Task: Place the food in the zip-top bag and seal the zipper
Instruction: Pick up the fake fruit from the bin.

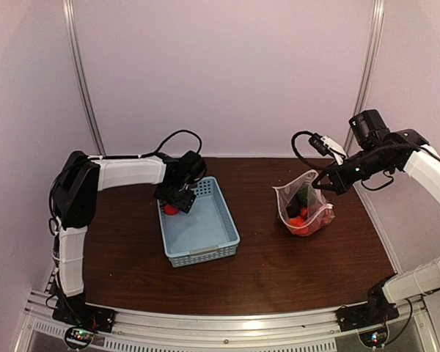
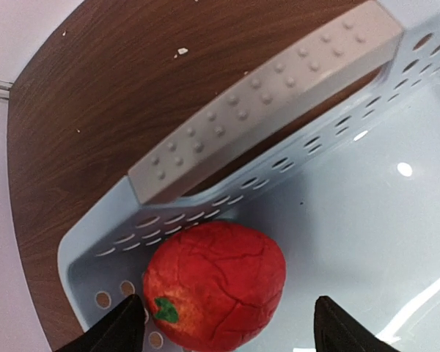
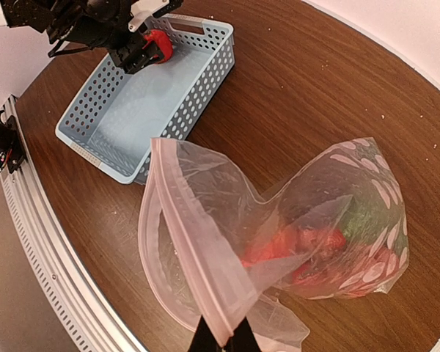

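The left gripper's [image 2: 231, 326] jaws stand wide apart, one finger on each side of the red tomato [image 2: 216, 282]. A gap shows at one finger, so they have no grip on it. The tomato is roundish with no marked long axis, and its green stem patch faces the nearer finger. It sits between the jaws in a corner of the light-blue basket [image 2: 264, 103], close under the handle.

The right gripper's [image 3: 221, 339] jaws are pinched together on the zipper [image 3: 187, 220] strip of the zip-top bag [image 3: 279, 220]. From the jaws the mouth edge runs away and gapes open toward the basket. The bag's body sags beyond them onto the table [image 3: 315, 88], long axis slanting down from the pinch.

The table is dark wood grain with a few pale specks, with pale walls around it.

There is one tomato, one basket and one bag. Red and green pieces lie inside the bag, but I cannot count them.
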`<control>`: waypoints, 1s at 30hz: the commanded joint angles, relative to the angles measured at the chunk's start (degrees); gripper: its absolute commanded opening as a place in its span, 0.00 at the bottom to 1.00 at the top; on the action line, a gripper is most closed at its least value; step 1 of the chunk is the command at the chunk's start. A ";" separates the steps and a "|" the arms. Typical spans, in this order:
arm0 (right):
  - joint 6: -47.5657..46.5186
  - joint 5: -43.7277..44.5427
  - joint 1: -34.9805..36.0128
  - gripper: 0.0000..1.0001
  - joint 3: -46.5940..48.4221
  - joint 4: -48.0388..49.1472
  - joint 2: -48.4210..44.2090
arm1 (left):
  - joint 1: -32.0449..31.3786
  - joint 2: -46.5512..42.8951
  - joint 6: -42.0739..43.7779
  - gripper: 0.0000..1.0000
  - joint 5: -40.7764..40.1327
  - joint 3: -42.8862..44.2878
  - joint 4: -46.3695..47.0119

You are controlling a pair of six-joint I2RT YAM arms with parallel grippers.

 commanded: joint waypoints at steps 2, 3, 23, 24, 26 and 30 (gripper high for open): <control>0.18 -0.63 -0.03 0.00 -1.07 1.04 -0.64 | 2.04 3.83 2.28 0.79 0.30 3.07 0.08; 0.18 -0.57 -0.02 0.00 -1.07 1.04 -0.68 | 2.16 4.21 2.32 0.77 0.44 3.21 0.08; 0.38 -0.26 0.01 0.00 -1.56 1.39 -0.53 | -4.08 -10.46 1.02 0.44 9.69 6.01 -3.19; 0.38 -0.20 -0.07 0.00 -1.47 1.35 -0.44 | -5.34 -11.55 1.21 0.44 10.75 6.61 -2.68; 0.48 -0.19 -0.03 0.00 -1.13 1.26 -0.27 | -8.39 -13.77 2.95 0.44 16.42 7.59 -0.23; 0.73 -0.21 -0.03 0.00 -0.52 1.08 0.13 | -13.54 -19.08 5.24 0.42 30.55 6.71 11.56</control>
